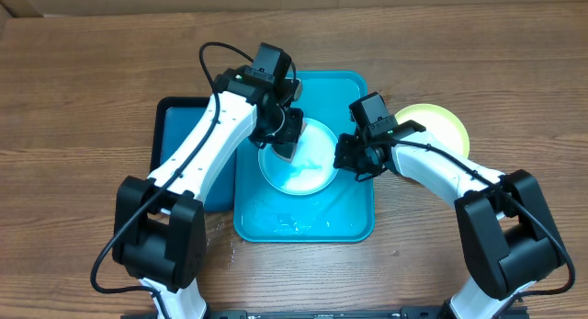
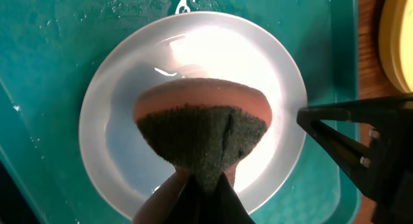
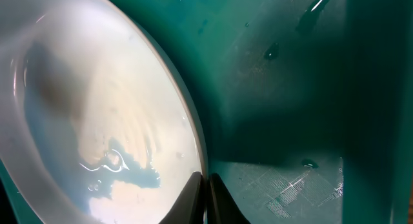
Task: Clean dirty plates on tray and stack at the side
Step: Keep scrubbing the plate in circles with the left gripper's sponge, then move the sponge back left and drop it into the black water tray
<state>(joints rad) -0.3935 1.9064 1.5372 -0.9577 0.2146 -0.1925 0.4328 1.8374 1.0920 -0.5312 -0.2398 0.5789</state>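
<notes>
Overhead, my two arms meet above the turquoise tray [image 1: 358, 218] in the middle of the wooden desk [image 1: 83, 71], where a light blue plate [image 1: 308, 172] lies flat in the tray's middle. I have the left fingers [image 1: 285, 140] clamped on a sponge [image 2: 200, 114], its dark green scouring face turned toward the wrist camera and its salmon body over the plate's wet centre; I cannot tell whether it touches. The right fingers [image 1: 354, 163] are pinched closed on the plate's right rim, the edge caught between the two tips in the right wrist view, next to a thin pool of water [image 3: 132, 175] with a blue tinge. Droplets glisten on the tray floor near its front edge. A yellow-green plate [image 1: 436, 126] sits on the desk just right of the tray, a strip of wood showing between them, and a smaller dark blue tray [image 1: 179, 163] lies just beside the turquoise tray's left side, partly under the left arm.
</notes>
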